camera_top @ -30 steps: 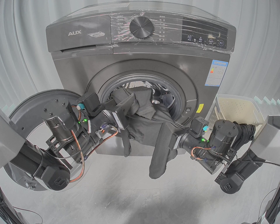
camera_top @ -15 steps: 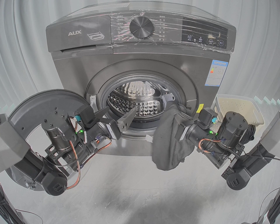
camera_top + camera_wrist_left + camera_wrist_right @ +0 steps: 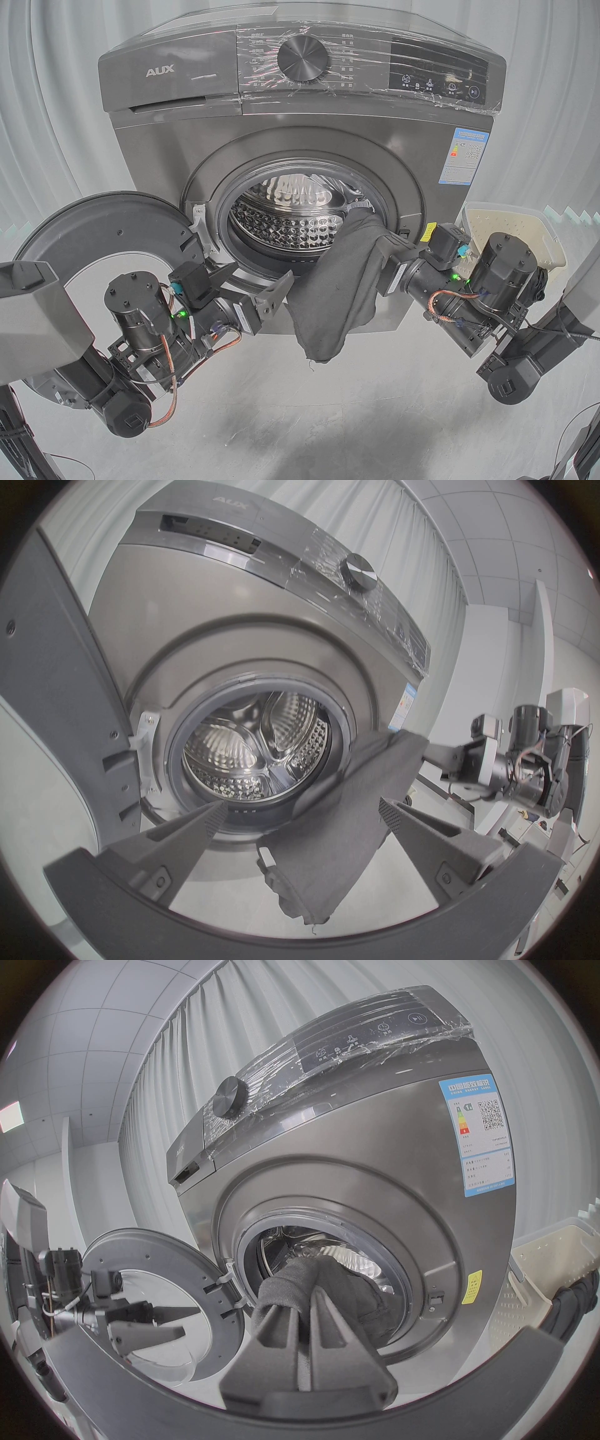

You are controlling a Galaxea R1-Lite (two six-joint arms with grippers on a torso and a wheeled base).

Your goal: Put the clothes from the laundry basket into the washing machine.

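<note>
Field notes, this moment.

The garment (image 3: 337, 287) is one dark grey piece hanging at the right side of the washer (image 3: 187, 144) mouth. Its long axis runs steeply. The upper end is bunched at the mouth's right rim. The lower end slants down toward your left and dangles free in front of the washer's lower panel, above the floor (image 3: 312, 425). In the right wrist view the upper fold (image 3: 300, 1279) sits at the lip of the drum (image 3: 350, 1257). How far it reaches inside you cannot tell.

Your right pincer (image 3: 392, 250) is clamped on the garment's upper end, fingers together, with cloth draped over them. The right arm comes in from the right beside the basket (image 3: 550, 244). Its forearm is near level and aimed left at the mouth.

Your left pincer (image 3: 259, 278) has its fingers spread wide with nothing between them. It sits low, under the mouth's left edge, pointing up and right toward the garment, near it but apart. The left arm lies in front of the open door (image 3: 94, 225), which stands swung out to the left.
</note>
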